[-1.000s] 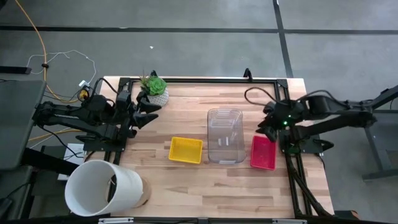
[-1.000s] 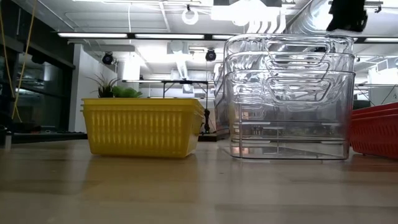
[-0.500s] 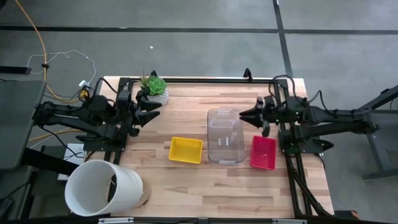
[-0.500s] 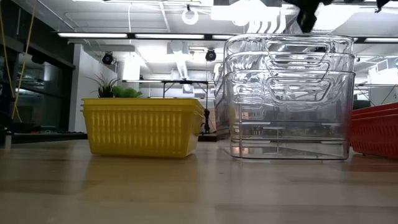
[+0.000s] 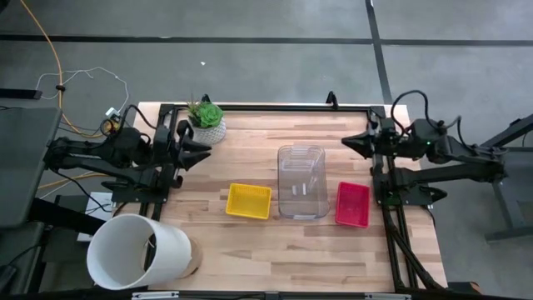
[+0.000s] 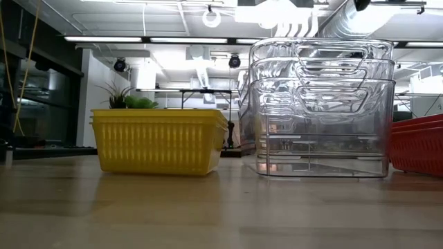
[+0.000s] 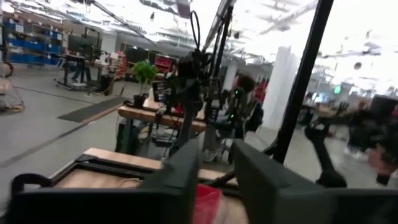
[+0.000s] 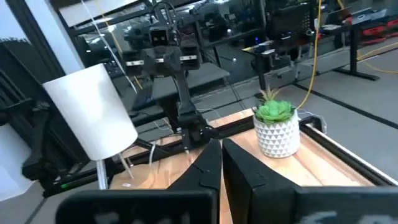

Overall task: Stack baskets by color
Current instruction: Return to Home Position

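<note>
"Where are your claws?"
"My right claw [image 5: 348,142], fingers together, hangs over the worktop's [image 5: 250,158] right edge. My left claw [image 5: 202,146], fingers apart, is near the plant [image 5: 206,117]."
"Baskets?"
"Yellow baskets [image 5: 249,201], clear baskets [image 5: 301,182], pink-red baskets [image 5: 353,204], side by side."

Pale strip-jointed wood on the counter [image 5: 250,242], smooth, with a low satin sheen at table height.
Yellow baskets [image 6: 159,142]: opaque plastic, fine ribbed mesh sides, dull gloss.
Clear baskets [image 6: 322,104]: transparent hard plastic, glossy, full of highlights and reflections.
Pink-red baskets [image 5: 352,204]: opaque plastic, slight shine.
White tub [image 5: 137,250]: smooth, matt, plain-walled.
Plant pot [image 8: 277,137]: white, with a faceted relief pattern.
Left arm [image 5: 100,154] and right arm [image 5: 458,154]: dark, matt, hard-cased.
Floor [image 5: 250,67]: grey, smooth, faintly mottled.
</note>
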Controlling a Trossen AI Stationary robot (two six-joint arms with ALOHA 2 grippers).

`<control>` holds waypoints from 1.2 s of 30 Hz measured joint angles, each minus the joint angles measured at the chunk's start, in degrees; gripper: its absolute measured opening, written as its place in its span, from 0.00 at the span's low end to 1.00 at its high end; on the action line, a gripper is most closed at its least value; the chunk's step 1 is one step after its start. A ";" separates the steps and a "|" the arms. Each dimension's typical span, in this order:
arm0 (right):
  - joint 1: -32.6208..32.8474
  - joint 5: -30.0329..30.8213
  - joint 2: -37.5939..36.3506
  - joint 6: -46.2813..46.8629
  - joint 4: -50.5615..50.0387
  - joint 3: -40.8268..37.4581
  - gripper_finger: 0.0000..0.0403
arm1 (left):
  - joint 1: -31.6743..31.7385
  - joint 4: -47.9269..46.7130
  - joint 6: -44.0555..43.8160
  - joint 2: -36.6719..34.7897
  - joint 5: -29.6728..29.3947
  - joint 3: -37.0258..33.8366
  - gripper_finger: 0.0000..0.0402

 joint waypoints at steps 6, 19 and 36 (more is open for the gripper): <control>0.00 -1.22 -0.24 -0.18 -0.46 -0.04 0.00 | 0.00 -0.30 5.82 -0.51 -1.04 -0.02 0.03; 0.00 -2.34 0.19 -0.28 -0.89 -0.13 0.00 | 0.00 -1.48 6.83 -1.32 -1.02 -0.04 0.00; 0.00 -3.80 0.21 6.10 -5.11 -0.13 0.00 | 0.02 -9.24 1.44 -22.29 1.45 -11.16 0.00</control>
